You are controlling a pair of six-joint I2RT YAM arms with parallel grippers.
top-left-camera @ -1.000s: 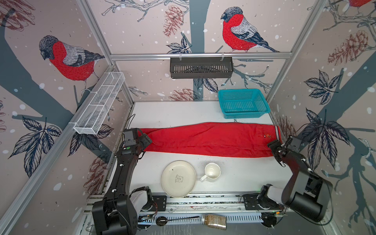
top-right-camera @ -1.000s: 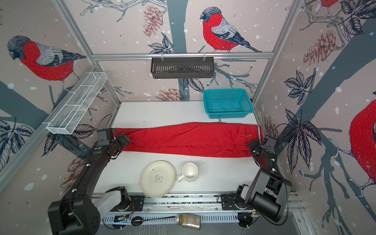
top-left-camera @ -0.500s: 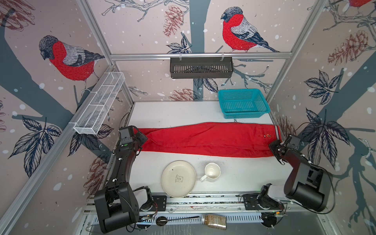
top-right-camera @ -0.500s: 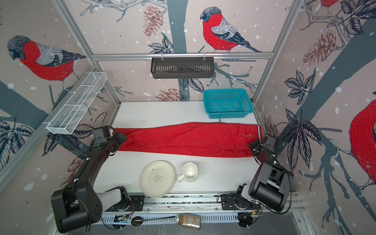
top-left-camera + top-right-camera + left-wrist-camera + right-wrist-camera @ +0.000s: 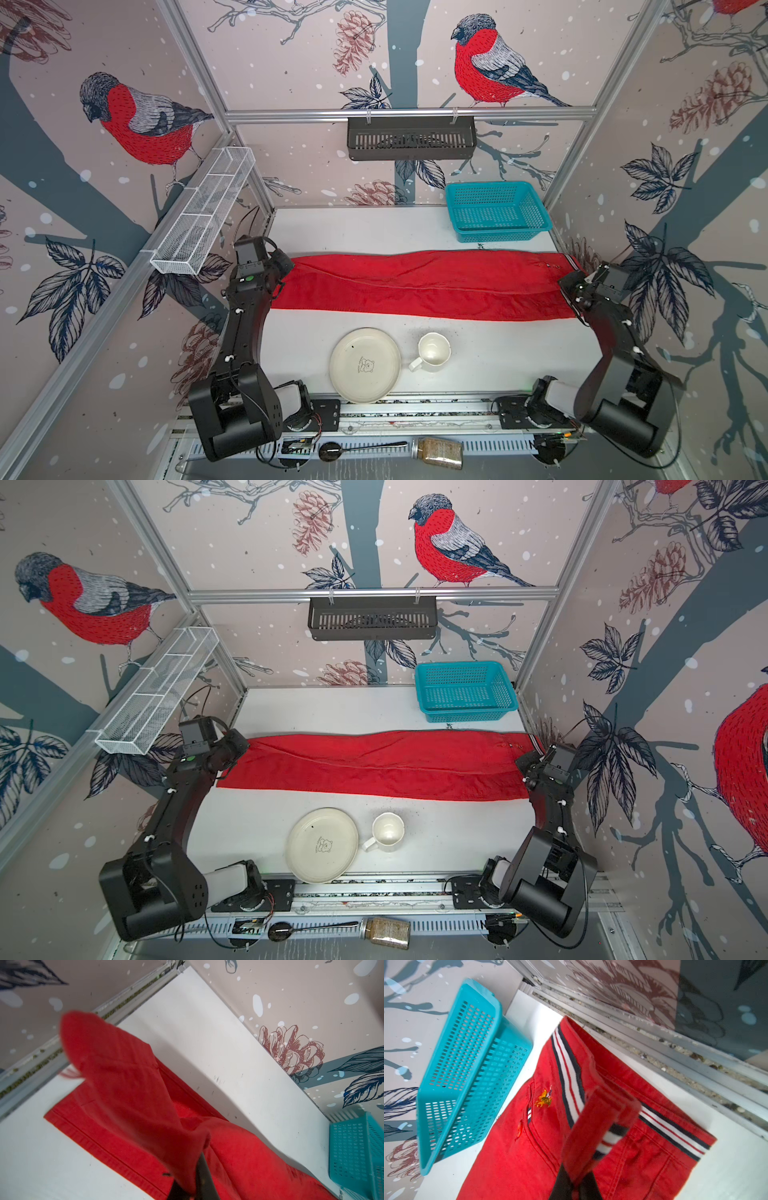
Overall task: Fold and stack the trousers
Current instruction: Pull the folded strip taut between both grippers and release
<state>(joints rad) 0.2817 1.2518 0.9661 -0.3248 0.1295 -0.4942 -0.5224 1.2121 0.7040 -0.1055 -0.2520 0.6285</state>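
You had the trousers (image 5: 419, 286) stretched flat across the middle of the bench (image 5: 498, 357). In both top views they ran from side to side, leg ends at the left and waist at the right.

Your left hand (image 5: 286, 272) was clamped tight on the leg end. In the left wrist view a fold of red cloth was pinched between its fingers (image 5: 204, 1176) and drawn up off the bench, while the hemmed layer below lay flat.

Your right hand (image 5: 571, 291) was closed just as tight on the waist end. The right wrist view showed the striped band (image 5: 571, 1076) of white, red and dark, and a raised piece of the waistband was gripped between the dark fingers (image 5: 560, 1180). A small gold emblem (image 5: 543, 1101) sat on the cloth beside the pocket.

The teal basket (image 5: 496, 212) stood in the far right corner, just behind the trousers, with a thin strip of bench between them. Nearer you, the plate (image 5: 365, 365) and the mug (image 5: 433, 352) sat just beside each other, the mug's handle turned toward the plate. Both were clear of the cloth.
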